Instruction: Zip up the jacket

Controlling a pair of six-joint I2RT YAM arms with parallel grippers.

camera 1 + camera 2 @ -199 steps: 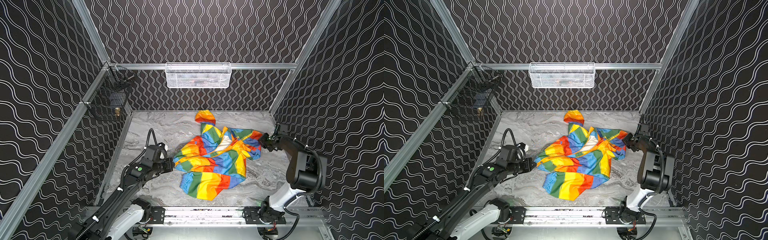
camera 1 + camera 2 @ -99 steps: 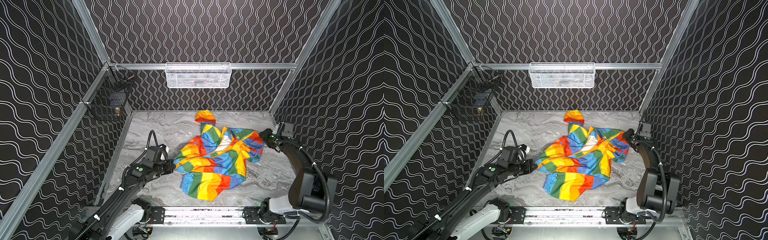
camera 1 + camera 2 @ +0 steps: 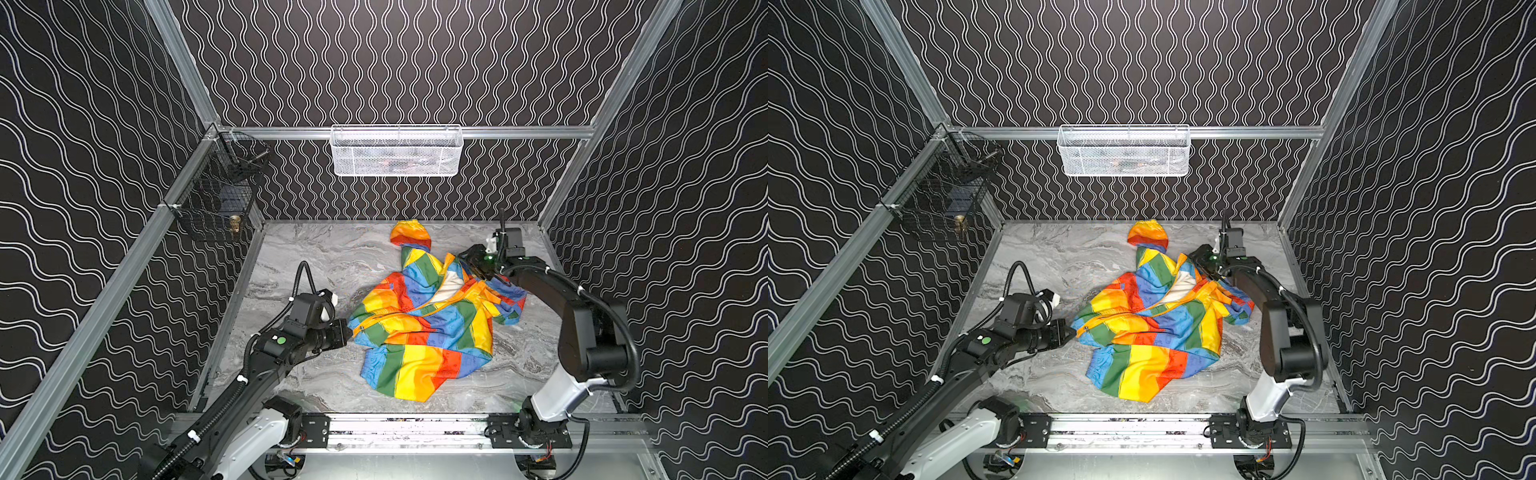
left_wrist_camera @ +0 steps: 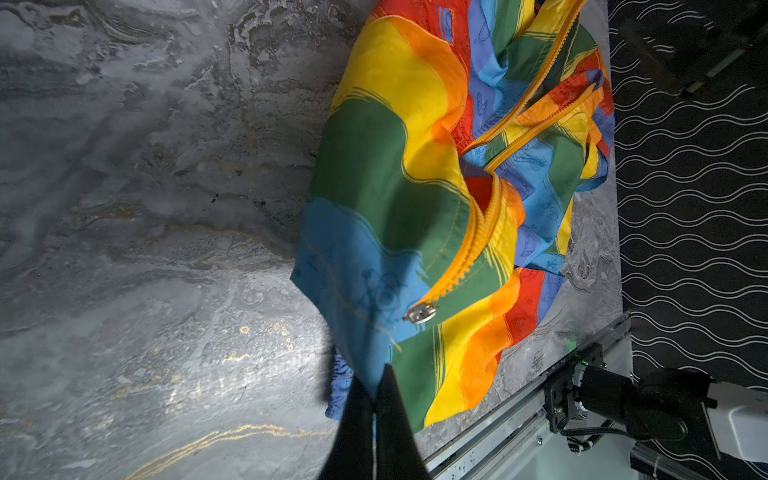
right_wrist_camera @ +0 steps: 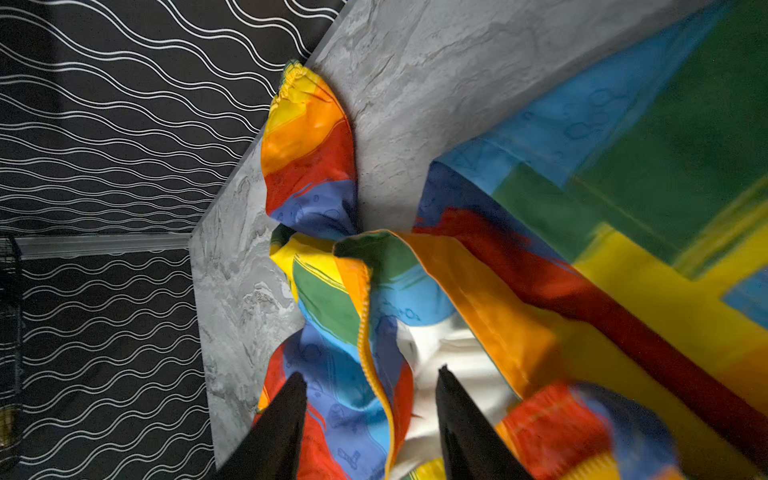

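Fingers of the left gripper are pinched together on the blue bottom corner of the small thin hooded jacket in broad rainbow stripes, near its silver zipper slider. The right gripper has its black fingers apart, holding nothing, with the orange zipper band and white lining showing between them near the collar. The jacket lies crumpled at the middle of the grey marble-patterned tabletop, its hood toward the right side.

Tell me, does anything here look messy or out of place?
The jacket lies crumpled and twisted on the table, its front gaping open. The left pincer pinches its blue corner; the right pincer hangs open.
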